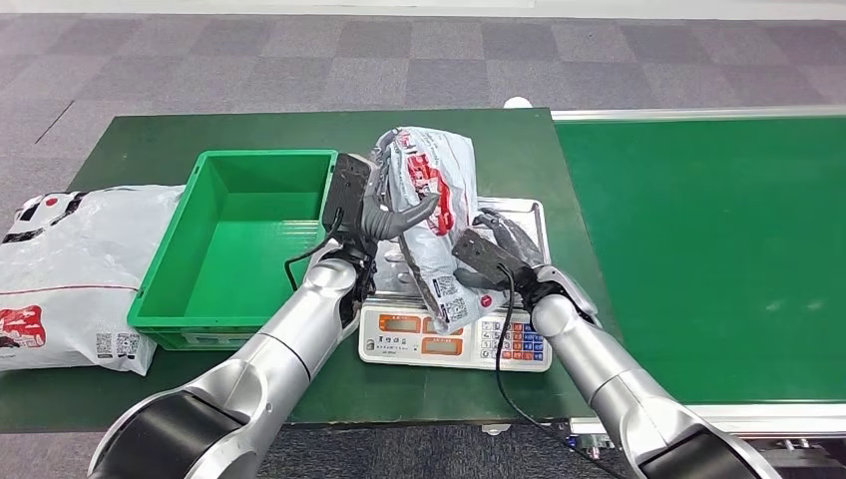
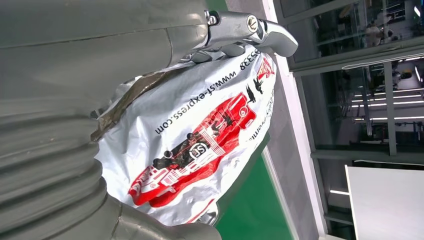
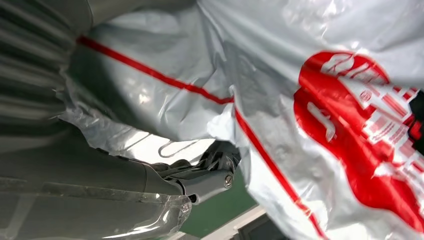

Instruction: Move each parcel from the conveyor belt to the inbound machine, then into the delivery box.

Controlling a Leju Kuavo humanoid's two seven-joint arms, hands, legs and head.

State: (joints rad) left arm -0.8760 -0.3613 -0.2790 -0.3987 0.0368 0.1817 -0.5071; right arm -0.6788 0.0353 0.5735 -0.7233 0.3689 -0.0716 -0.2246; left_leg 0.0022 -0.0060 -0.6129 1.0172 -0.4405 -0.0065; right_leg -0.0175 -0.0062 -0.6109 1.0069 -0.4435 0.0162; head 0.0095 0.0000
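Both hands, left hand and right hand, hold the parcel with fingers wrapped around it (soft, slippery, probably light); squeeze its bunched middle.

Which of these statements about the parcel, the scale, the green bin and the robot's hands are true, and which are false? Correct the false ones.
1. Both hands hold the parcel above the scale. True: left hand, right hand.
2. The green bin already contains a parcel. False: it is empty.
3. A second parcel lies left of the bin. True.
4. The conveyor belt carries two parcels. False: none lie on the part in view.
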